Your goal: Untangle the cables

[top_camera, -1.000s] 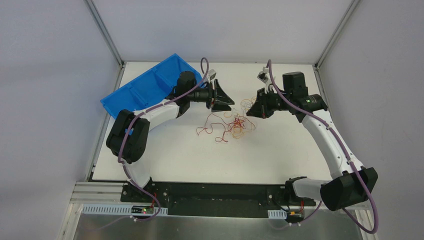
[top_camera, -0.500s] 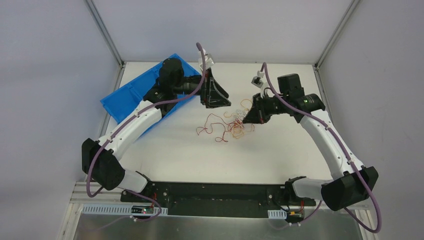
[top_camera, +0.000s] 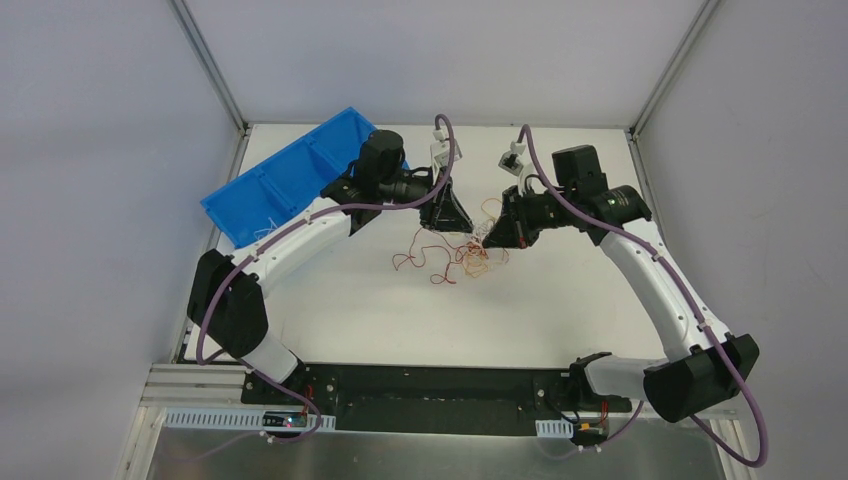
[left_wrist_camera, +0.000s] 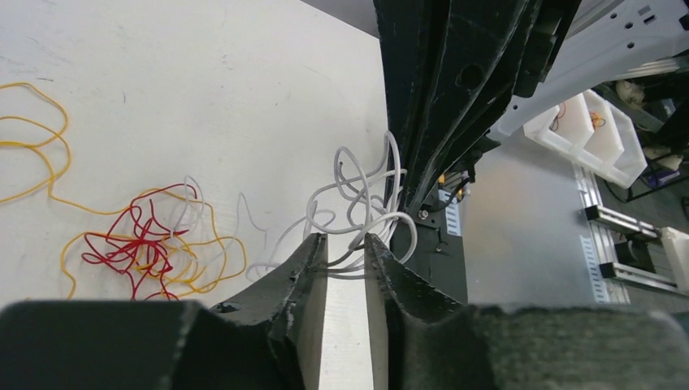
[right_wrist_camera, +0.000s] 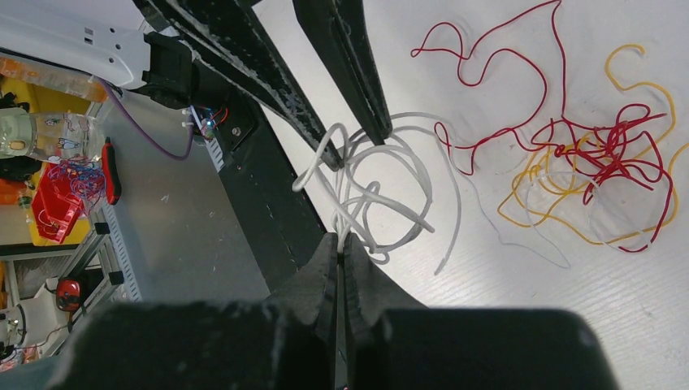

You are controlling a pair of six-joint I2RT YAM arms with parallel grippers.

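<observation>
A tangle of thin red and orange-yellow cables [top_camera: 470, 255] lies on the white table; it also shows in the left wrist view [left_wrist_camera: 142, 240] and the right wrist view [right_wrist_camera: 601, 154]. A bunch of curly white cables [right_wrist_camera: 382, 175] hangs between the two grippers, lifted off the table. My right gripper [right_wrist_camera: 341, 240] is shut on several white strands; in the top view it [top_camera: 492, 232] sits just right of the left gripper [top_camera: 458, 218]. My left gripper [left_wrist_camera: 345, 244] is open, with white strands [left_wrist_camera: 357, 195] crossing the gap at its fingertips.
A blue bin [top_camera: 280, 180] stands at the table's back left, behind the left arm. A loose red cable [top_camera: 415, 255] trails left of the tangle. The right gripper's black body [left_wrist_camera: 455, 97] fills the space just beyond the left fingertips.
The left gripper turned nearly in place, and its open fingers now straddle the white strands. The right gripper shifted slightly left, still holding the white cables.
</observation>
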